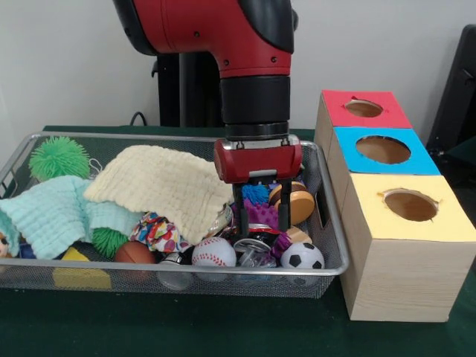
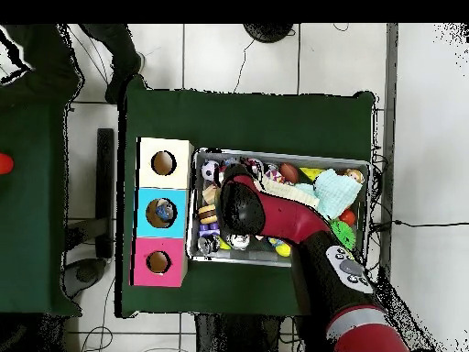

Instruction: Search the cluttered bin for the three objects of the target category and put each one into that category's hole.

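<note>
The wire mesh bin point(image 1: 149, 137) is full of toys and cloths; it also shows in the overhead view point(image 2: 302, 156). My gripper point(image 1: 261, 227) reaches down into the bin's right part. Its black fingers point(image 1: 238, 212) are open and stand on either side of a purple spiky toy point(image 1: 262, 214). Three wooden boxes stand right of the bin, each with a round hole: red top point(image 1: 364, 108), blue top point(image 1: 383, 149), yellow top point(image 1: 410, 204). In the overhead view the arm point(image 2: 243, 209) hides the gripper.
Around the gripper lie a wooden yo-yo point(image 1: 296, 202), a blue spiky toy point(image 1: 255, 193), a baseball point(image 1: 213, 253), a soccer ball point(image 1: 302, 256) and a brown ball point(image 1: 135, 253). A cream cloth point(image 1: 160, 182) and a mint cloth point(image 1: 52, 212) cover the left. A green spiky ball point(image 1: 58, 156) sits far left.
</note>
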`<action>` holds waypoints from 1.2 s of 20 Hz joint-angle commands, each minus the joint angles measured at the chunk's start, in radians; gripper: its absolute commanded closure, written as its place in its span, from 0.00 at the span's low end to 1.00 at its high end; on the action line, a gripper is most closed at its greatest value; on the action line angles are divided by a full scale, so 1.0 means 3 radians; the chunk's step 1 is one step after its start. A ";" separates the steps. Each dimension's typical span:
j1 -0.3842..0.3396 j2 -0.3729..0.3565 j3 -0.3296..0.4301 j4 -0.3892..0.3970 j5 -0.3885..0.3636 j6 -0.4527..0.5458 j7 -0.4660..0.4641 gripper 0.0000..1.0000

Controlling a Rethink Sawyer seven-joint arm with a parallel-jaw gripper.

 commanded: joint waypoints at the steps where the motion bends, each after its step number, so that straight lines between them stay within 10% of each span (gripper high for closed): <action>1: 0.0122 0.0018 -0.0134 -0.0301 -0.0074 0.0342 0.0359 0.00; 11: -0.0204 0.0151 0.0336 0.0102 -0.0235 0.0082 0.0462 0.00; 24: -0.0279 0.0400 0.0344 -0.0216 -0.0351 0.0102 0.0363 0.00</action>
